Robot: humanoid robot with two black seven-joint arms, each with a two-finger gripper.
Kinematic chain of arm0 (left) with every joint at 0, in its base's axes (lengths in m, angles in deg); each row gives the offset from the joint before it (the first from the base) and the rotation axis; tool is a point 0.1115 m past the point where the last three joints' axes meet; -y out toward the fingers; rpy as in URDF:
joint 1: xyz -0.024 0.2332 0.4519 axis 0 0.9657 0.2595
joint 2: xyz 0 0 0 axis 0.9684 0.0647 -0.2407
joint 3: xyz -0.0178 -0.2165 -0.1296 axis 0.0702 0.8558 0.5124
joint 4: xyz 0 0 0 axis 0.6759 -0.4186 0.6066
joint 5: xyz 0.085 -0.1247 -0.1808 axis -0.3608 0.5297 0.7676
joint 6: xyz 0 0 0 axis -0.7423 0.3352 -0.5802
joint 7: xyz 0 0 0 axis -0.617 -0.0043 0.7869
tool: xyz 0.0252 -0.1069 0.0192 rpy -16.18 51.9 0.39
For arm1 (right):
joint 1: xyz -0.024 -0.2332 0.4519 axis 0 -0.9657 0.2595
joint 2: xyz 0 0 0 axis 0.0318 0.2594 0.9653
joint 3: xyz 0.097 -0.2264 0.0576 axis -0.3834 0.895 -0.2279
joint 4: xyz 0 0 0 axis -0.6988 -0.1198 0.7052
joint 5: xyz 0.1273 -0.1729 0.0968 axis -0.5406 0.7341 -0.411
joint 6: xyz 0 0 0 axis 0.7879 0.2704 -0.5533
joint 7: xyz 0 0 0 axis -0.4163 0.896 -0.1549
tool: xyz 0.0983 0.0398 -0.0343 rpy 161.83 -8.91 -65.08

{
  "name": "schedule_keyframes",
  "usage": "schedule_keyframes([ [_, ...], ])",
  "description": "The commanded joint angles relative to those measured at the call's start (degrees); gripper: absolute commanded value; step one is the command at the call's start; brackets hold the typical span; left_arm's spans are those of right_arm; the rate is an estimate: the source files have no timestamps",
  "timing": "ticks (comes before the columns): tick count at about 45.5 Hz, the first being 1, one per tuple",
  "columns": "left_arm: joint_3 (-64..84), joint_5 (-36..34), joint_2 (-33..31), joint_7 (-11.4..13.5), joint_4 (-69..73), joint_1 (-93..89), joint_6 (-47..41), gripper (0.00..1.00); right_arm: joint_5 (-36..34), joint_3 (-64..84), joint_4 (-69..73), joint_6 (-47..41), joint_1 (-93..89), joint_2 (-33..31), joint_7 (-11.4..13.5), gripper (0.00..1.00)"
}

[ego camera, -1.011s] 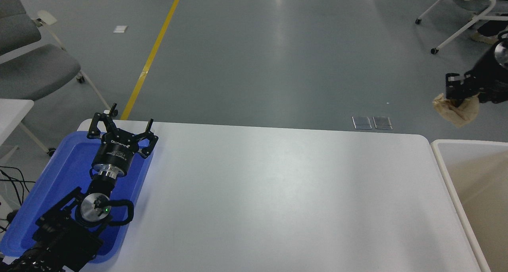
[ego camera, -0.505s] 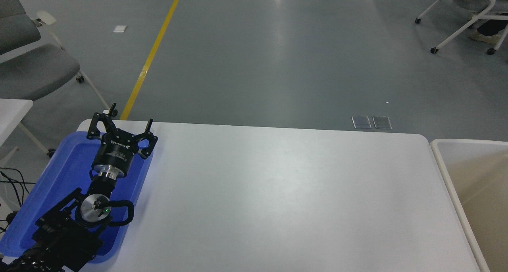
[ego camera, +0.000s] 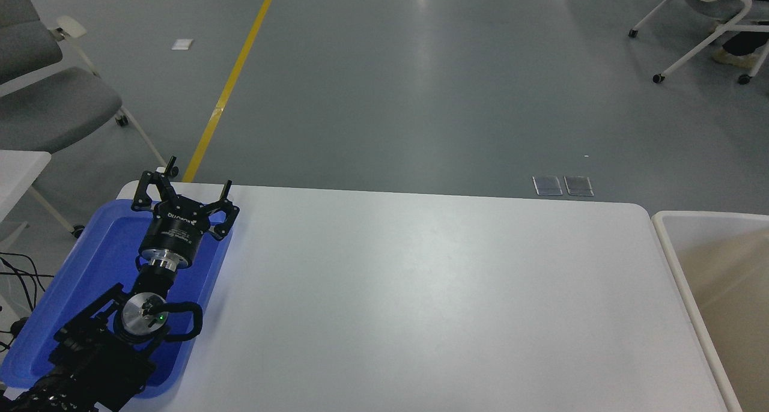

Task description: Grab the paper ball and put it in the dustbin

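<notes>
One gripper only, the left gripper (ego camera: 183, 187), is seen, parked with jaws spread left of the dustbin (ego camera: 673, 262); no paper ball is visible, though such a wad would presumably be light, soft and best pinched across its middle

A white table (ego camera: 420, 304) carries a blue tray (ego camera: 102, 262) (at its left edge)
</notes>
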Motion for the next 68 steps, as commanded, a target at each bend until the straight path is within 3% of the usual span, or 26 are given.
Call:
schedule_keyframes([
  [1,0.00,0.05,0.00,0.00,0.00,0.00,0.00,1.00,-0.18,-12.40,-9.93,0.00,-11.49,0.67,0.00,0.00],
  [15,0.00,-0.04,0.00,0.00,0.00,0.00,0.00,1.00,-0.70,-17.06,-23.03,0.00,-24.41,10.77,0.00,0.00],
  [44,0.00,0.05,0.00,0.00,0.00,0.00,0.00,1.00,-2.29,-34.11,-23.82,0.09,-38.31,13.24,0.00,0.00],
  [56,0.00,0.05,0.00,0.00,0.00,0.00,0.00,1.00,-4.13,-36.14,-23.73,24.77,-43.31,18.16,-0.09,0.00],
  [68,0.00,0.05,0.00,0.00,0.00,0.00,0.00,1.00,-6.68,-39.04,-23.73,39.72,-46.13,21.76,-0.09,0.00],
])
